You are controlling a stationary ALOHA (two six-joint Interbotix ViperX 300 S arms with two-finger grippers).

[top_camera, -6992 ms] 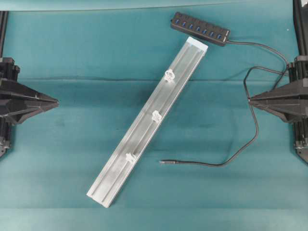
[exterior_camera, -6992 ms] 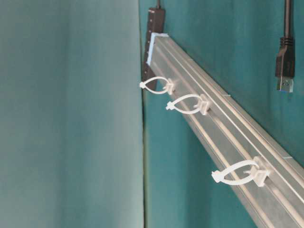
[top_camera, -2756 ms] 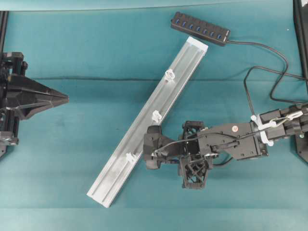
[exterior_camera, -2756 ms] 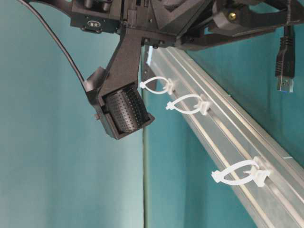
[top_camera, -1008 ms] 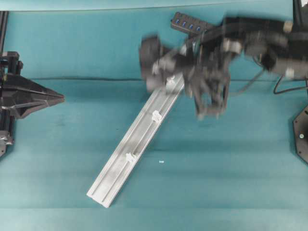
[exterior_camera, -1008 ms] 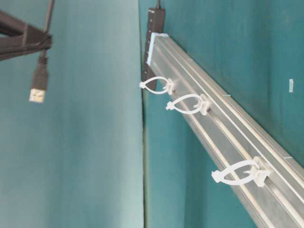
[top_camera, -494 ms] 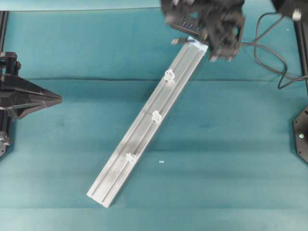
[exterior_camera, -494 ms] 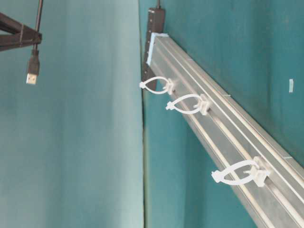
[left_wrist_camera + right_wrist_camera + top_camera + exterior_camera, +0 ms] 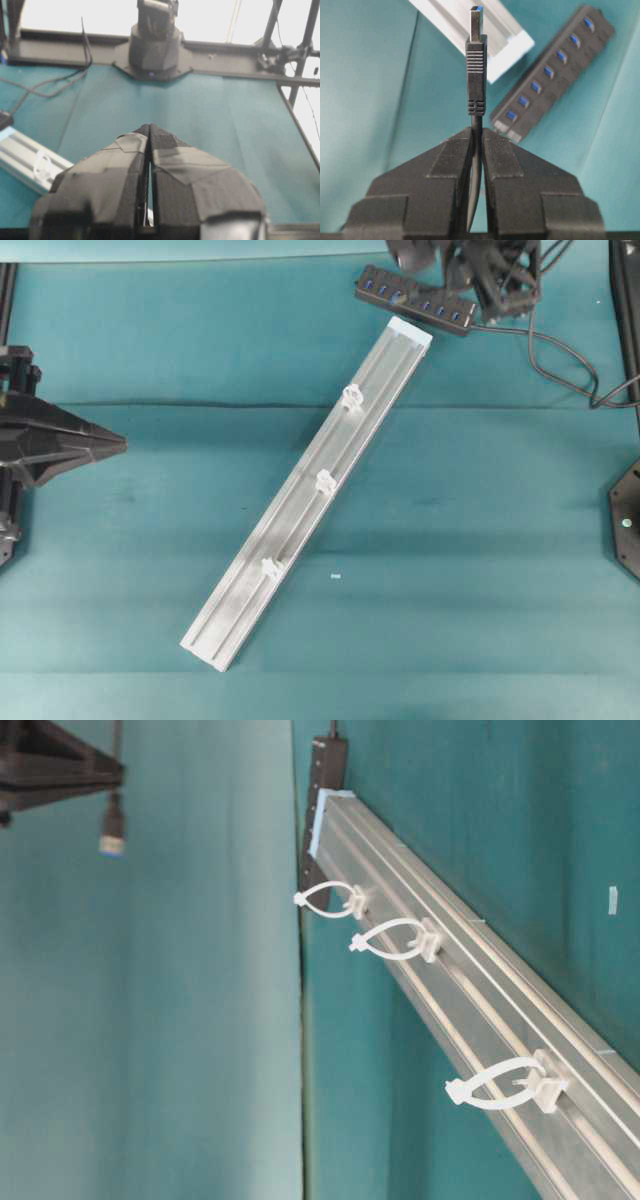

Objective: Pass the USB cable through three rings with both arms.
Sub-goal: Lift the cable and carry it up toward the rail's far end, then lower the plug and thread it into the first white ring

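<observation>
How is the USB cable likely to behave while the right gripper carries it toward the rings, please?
The USB cable probably stays straight near its stiff plug, pinched just below by the right gripper. Its loose length curls on the table, so it likely flops and trails.

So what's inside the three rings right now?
Nothing: all three rings on the rail are empty. The USB cable is pinched in the right gripper above the hub, not yet threaded.
</observation>
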